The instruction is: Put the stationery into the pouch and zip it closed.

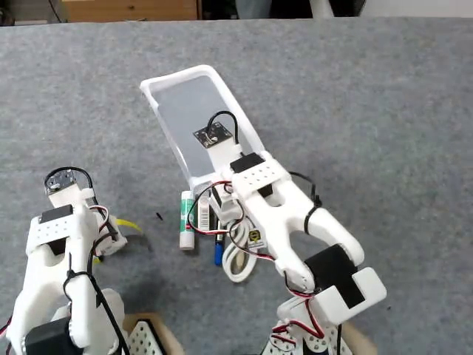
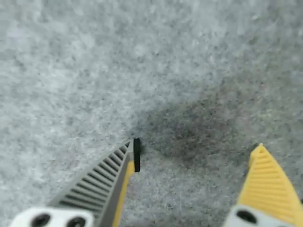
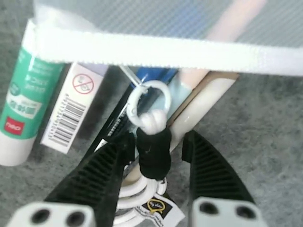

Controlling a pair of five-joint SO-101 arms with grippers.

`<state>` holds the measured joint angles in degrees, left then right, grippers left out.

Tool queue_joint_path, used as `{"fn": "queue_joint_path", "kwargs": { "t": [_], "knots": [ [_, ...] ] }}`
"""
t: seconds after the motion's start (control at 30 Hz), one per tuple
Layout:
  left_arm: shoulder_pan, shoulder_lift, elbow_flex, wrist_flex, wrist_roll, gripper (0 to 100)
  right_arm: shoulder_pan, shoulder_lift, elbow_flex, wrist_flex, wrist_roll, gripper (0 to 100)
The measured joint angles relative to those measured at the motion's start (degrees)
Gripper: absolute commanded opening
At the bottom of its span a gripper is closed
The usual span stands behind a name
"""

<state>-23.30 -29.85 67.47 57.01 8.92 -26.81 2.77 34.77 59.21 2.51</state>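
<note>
**A:** Start at the left. What is the left hand (image 2: 194, 144) doing?

**B:** It hangs at about eight o'clock on the table (image 1: 384, 89), fingers spread wide with nothing between them. I'd say it is parked out of the way.

**A:** And the stationery?

**B:** Not inside yet. The glue stick (image 1: 187, 220), the barcoded box (image 1: 203, 214) and the blue pen (image 1: 219, 254) lie side by side at six o'clock from the pouch (image 1: 181, 100). Their upper ends sit at its white-edged mouth. I cannot tell whether they are tucked in or merely under it.

**A:** The right hand (image 3: 157, 137)?

**B:** Right over those ends. Its fingers stand narrow on either side of a black sleeve (image 3: 154, 151) below a white ring (image 3: 150, 101), not clamped. That looks like a pull cord, so the hand seems lined up to grip it.

**A:** Why does the pouch lie that way?

**B:** Its mouth faces the arms and its tail points to eleven o'clock, probably so things can slide straight in.
</note>
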Motion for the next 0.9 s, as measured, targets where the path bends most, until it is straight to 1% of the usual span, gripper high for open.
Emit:
{"fn": "queue_joint_path", "kwargs": {
  "t": [0.1,0.13,0.2,0.3,0.7,0.83,0.9],
  "knots": [
    [0.00,0.00,0.00,0.00,0.00,37,0.09,0.00,0.00,0.00,0.00,1.9],
    [0.00,0.00,0.00,0.00,0.00,37,0.09,-0.09,0.00,0.00,-0.35,1.0],
    [0.00,0.00,0.00,0.00,0.00,37,0.18,-0.09,0.00,0.00,-1.58,3.3],
    [0.00,0.00,0.00,0.00,0.00,37,0.18,-0.09,0.00,0.00,-2.55,1.3],
    [0.00,0.00,0.00,0.00,0.00,38,0.26,-0.44,0.09,0.00,-2.81,1.2],
    [0.00,0.00,0.00,0.00,0.00,38,-0.09,-4.66,1.23,1.32,-2.81,1.2],
    [0.00,0.00,0.00,0.00,0.00,38,-0.09,-9.14,1.23,2.64,-2.81,1.2]
  ]
}}
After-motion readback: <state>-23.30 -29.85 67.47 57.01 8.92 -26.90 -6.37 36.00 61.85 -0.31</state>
